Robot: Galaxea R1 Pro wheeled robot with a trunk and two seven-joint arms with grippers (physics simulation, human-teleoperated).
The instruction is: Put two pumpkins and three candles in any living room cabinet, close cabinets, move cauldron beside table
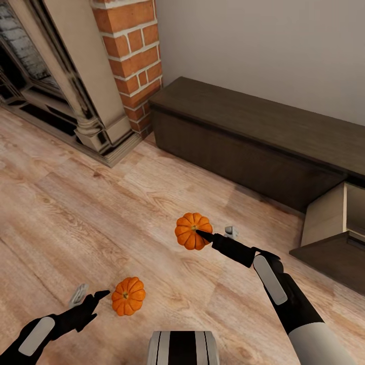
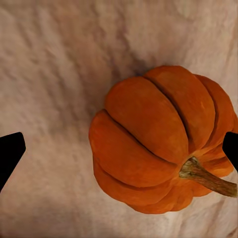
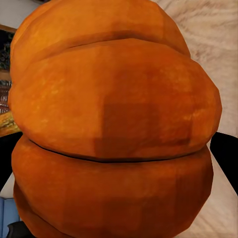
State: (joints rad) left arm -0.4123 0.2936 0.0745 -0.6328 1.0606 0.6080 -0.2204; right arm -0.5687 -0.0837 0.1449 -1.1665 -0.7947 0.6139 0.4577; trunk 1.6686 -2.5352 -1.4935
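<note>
1. Over the plank floor (image 1: 76, 213), in the head view, the right gripper (image 1: 215, 234) pinches an orange pumpkin (image 1: 193, 231), one black finger lying across its top and a grey part of the gripper showing to its right. A second pumpkin (image 1: 128, 295) sits on the floor just beside the left gripper (image 1: 90, 294), whose fingers are spread, one pointing at the fruit and close to it; I cannot tell whether it touches. The long dark cabinet (image 1: 243, 132) runs along the pale wall (image 1: 263, 45), and at the view's right one drawer (image 1: 334, 223) stands pulled out, its beige inside showing. A brick chimney (image 1: 133, 56) and a stone-coloured fireplace surround (image 1: 71, 86) stand to the cabinet's left.

2. In the left wrist view, that second pumpkin (image 2: 158, 144) lies on the floor with its stem (image 2: 206, 176) showing, between two black fingertips (image 2: 10, 153) set wide apart; one tip sits at its edge.

3. In the right wrist view, the held pumpkin (image 3: 111, 129) is very near the camera, dark fingers (image 3: 225, 158) at both of its sides.
</note>
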